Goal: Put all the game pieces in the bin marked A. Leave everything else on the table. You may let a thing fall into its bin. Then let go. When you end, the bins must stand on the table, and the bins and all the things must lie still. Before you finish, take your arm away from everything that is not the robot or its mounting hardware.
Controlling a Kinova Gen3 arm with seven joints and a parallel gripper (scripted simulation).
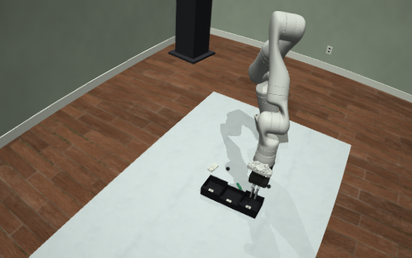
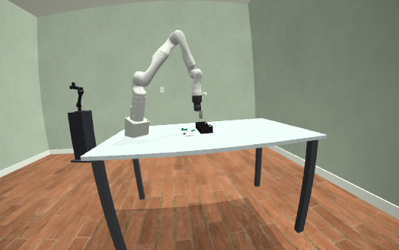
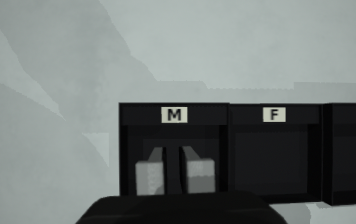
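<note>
Three joined black bins stand in a row on the white table. In the wrist view the bin marked M [image 3: 172, 150] is at the left and the bin marked F [image 3: 274, 150] beside it; the third bin [image 3: 342, 150] is cut off at the right edge. My gripper [image 3: 173, 163] hangs over bin M [image 1: 250, 203], fingers close together with a narrow gap, and I see nothing between them. In the top view the gripper [image 1: 253, 195] points down over the row's right end. A white domino-like piece [image 1: 214, 167] and a small black piece [image 1: 227, 168] lie behind the bins.
A small green thing [image 1: 238, 185] lies just behind the middle bin [image 1: 231, 195]. Another small black thing [image 1: 268, 185] lies right of the gripper. The far bin [image 1: 214, 186] is at the row's left end. The arm's base stands at the back of the table.
</note>
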